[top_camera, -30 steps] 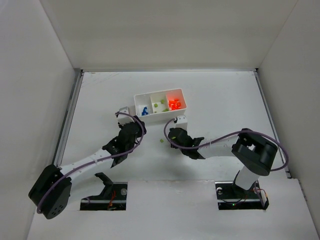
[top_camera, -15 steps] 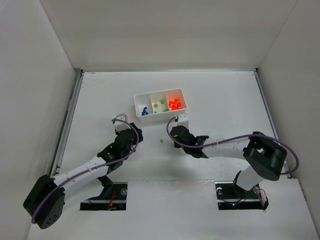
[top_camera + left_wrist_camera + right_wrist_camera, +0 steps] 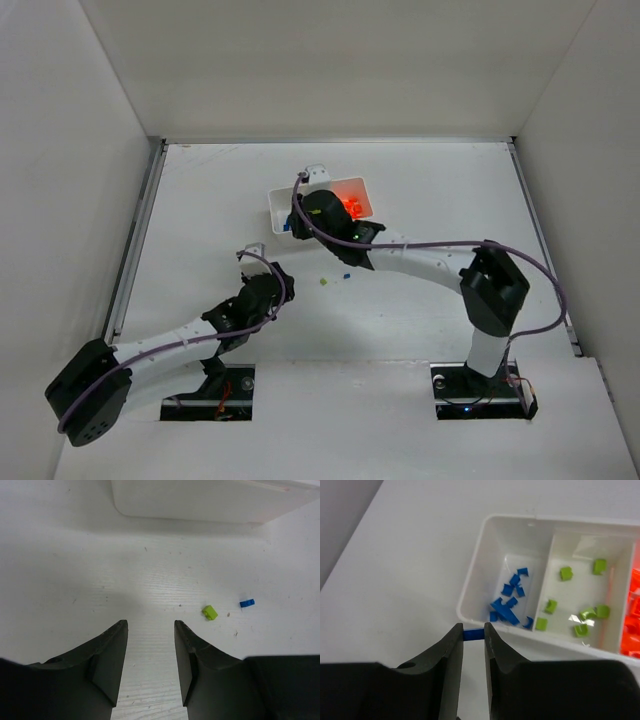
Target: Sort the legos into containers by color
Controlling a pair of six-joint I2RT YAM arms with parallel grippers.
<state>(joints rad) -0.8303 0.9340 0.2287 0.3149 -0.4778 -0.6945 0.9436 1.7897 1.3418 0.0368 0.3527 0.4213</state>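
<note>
Right gripper (image 3: 472, 628) just swung over to the tray (image 3: 468, 598) near the table's far edge, clamped on a blue brick (image 3: 473, 634). Drop's probably next. Left gripper (image 3: 150, 632) is spread apart, empty.

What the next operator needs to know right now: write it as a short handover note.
Right gripper: shut on a held blue brick, at the corner of the tray by its blue compartment.
Left gripper: open, empty, over the table.
Done: blue pile, green pile and orange pile each sit in a separate compartment.
Left: drop the held brick, then collect the loose green brick and loose blue brick ahead of the left gripper.
</note>
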